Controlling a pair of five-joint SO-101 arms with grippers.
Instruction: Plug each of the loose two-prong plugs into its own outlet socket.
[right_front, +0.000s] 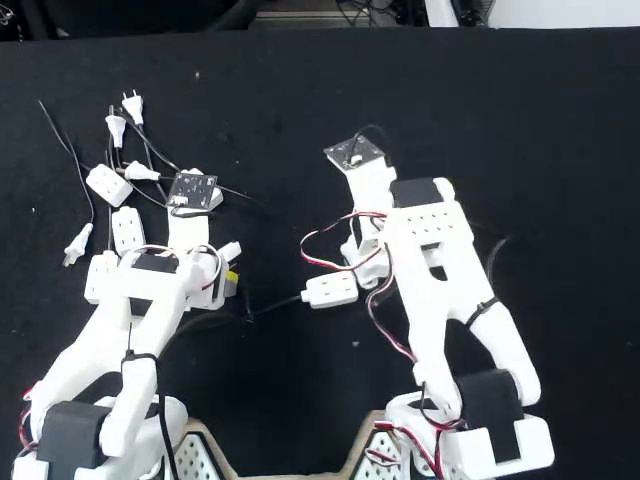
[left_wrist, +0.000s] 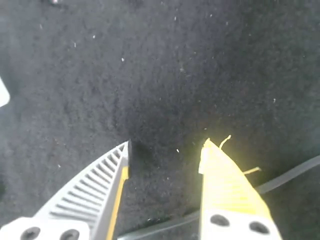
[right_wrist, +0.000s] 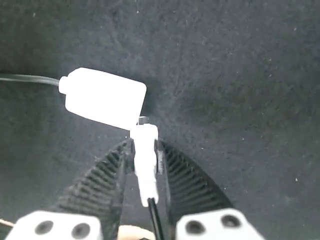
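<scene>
Your right gripper (right_wrist: 145, 146) is pinching a white two-prong plug (right_wrist: 144, 162) between its dark ribbed fingers (right_wrist: 102, 180). The plug's black cord (right_wrist: 154, 217) is running back between them and getting cut off at the frame's edge. The plug's nose is sitting right against the side of a white outlet socket (right_wrist: 104, 97), which is lying tilted on the black table (right_wrist: 240, 75). The prongs show just past the nose, at the socket's corner, so you can tell they are not in the slots. The socket's own black cable (right_wrist: 25, 79) is leaving from its other end. In the high view this socket (right_front: 331, 290) is lying between the two arms, just beside the right arm, whose body is lying over the spot where plug meets socket.

Your left gripper (left_wrist: 166, 145) is hanging spread wide, with only black cloth between one white ribbed finger (left_wrist: 97, 192) and one yellow finger (left_wrist: 225, 187), both cropped at their bases. A second cable (left_wrist: 287, 174) is crossing the cloth and passing out of sight under the yellow finger. A white sliver (left_wrist: 2, 92) at the edge is too cropped to identify.

In the high view the other loose plugs (right_front: 116, 127) and spare sockets (right_front: 108, 184) are lying clustered at the far left of the table, their thin wires tangled. The nearest one (right_front: 100, 275) is hard to separate from the white left arm beside it.
</scene>
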